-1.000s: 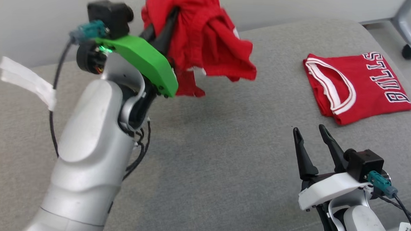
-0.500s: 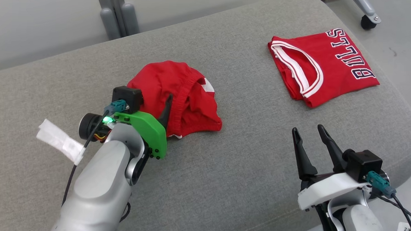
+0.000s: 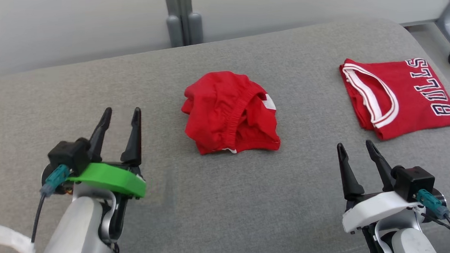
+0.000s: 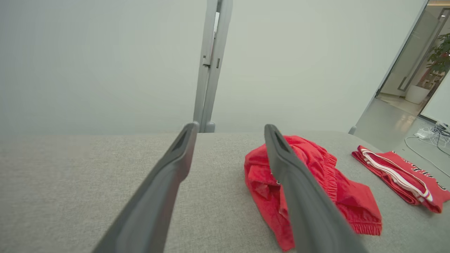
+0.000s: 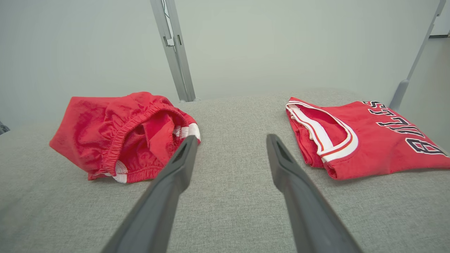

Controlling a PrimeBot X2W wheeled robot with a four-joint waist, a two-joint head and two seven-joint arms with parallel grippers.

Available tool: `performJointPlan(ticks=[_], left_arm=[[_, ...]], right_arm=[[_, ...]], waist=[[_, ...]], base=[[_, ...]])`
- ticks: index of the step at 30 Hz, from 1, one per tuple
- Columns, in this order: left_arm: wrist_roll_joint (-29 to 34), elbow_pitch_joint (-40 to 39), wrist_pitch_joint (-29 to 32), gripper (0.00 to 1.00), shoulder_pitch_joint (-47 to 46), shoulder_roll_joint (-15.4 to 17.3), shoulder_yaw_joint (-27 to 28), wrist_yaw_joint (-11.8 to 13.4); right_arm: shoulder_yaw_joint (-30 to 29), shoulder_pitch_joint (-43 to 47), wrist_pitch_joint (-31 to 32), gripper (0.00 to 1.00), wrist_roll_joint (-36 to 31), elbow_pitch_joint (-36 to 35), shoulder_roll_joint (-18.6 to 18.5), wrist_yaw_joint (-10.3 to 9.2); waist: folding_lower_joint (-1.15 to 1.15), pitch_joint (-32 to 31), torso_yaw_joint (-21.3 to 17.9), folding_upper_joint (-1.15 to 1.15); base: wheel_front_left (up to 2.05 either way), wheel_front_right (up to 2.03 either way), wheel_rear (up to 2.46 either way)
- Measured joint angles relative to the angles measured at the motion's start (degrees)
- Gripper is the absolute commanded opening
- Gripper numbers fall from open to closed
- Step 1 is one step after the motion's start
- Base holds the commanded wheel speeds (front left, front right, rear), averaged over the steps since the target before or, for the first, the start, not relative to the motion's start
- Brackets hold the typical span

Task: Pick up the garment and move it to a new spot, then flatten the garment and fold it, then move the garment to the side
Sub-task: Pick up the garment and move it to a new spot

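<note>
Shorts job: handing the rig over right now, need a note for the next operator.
Left claw: open, empty, low left, clear of the shorts. It held them up a second ago and has since let go.
Right claw: open, empty, low right.
Shorts: crumpled heap mid-cushion, waistband showing. A folded jersey lies apart to their right.
Done: pick up and move to the new spot.
Left: flatten, fold, move aside.
</note>
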Motion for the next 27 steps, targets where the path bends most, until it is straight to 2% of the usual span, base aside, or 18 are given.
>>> performJointPlan(ticks=[7,16,21,27], left_arm=[[3.32,-8.09,-0.03,1.00,10.31,-0.41,4.80,0.65],[5.46,-9.44,-0.03,1.00,17.36,-1.45,9.05,-0.19],[6.99,-10.22,-0.03,1.00,19.08,-2.37,10.56,-0.46],[8.11,-11.20,-0.03,1.00,19.73,-3.27,12.11,-0.87]], right_arm=[[-1.36,1.11,0.55,1.00,0.05,0.37,-0.31,0.00],[-3.41,2.77,0.59,1.00,0.11,1.72,-0.10,0.00],[-3.79,3.32,0.60,1.00,0.10,2.23,0.35,0.00],[-3.97,4.13,0.60,1.00,-0.08,2.08,0.80,0.00]], waist=[[0.00,-1.64,5.96,0.00],[0.00,-4.20,12.27,0.00],[0.00,-5.47,13.96,0.00],[0.00,-5.61,13.73,0.00]], base=[[0.00,0.00,0.00],[0.00,0.00,0.00],[0.00,0.00,0.00],[0.00,0.00,0.00]])
